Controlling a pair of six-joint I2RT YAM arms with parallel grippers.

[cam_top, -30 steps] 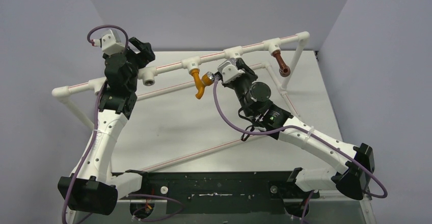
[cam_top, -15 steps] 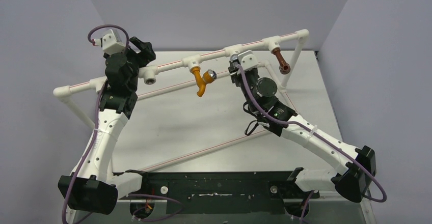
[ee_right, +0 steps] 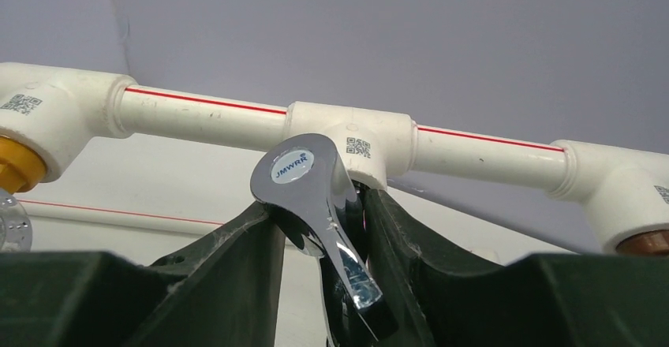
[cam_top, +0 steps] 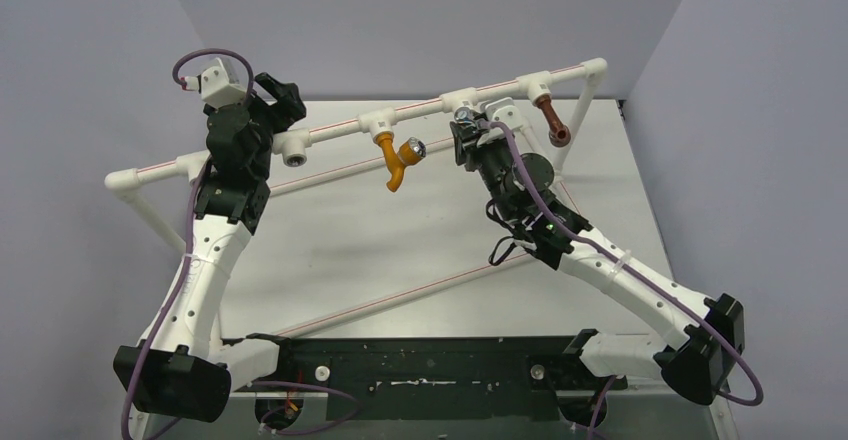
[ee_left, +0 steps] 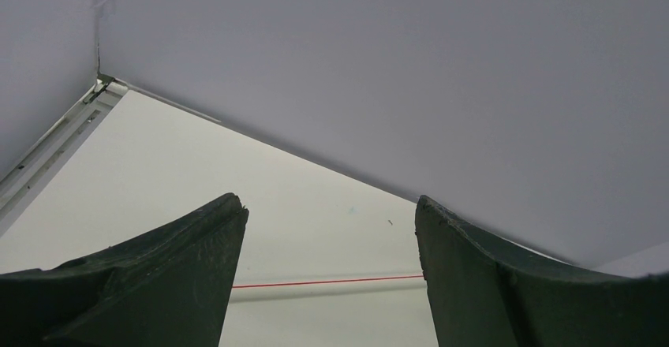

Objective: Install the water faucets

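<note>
The grey table (cam_top: 330, 250) is carrying a white pipe frame (cam_top: 330, 132) whose upper rail is running from the left of the overhead view up toward the upper right. The right arm (cam_top: 600, 265) is reaching from the lower right to the middle of that rail, while the left arm (cam_top: 215, 250) is standing tall at the upper left.

The left gripper (ee_left: 327, 205) is hanging with its fingers spread wide and nothing between them, near an empty socket (cam_top: 292, 148) on the rail. The orange faucet (cam_top: 392, 165) and the brown faucet (cam_top: 550, 122) are sitting in their fittings on either side of the middle tee (ee_right: 351, 138).

The right gripper (ee_right: 322, 205) is starting to open its fingers around the silver faucet (ee_right: 335, 244), which is sitting just below that tee. The faucet's lever is slanting from the frame's centre down toward the bottom edge, with its labelled cap (ee_right: 293, 166) facing the wrist camera. The tee's socket is lying directly beyond the fingers, so the right arm is far nearer than the left. I cannot tell whether the thread is engaging yet; seating it looks like the step in hand, probably calling for pushing in and twisting.
</note>
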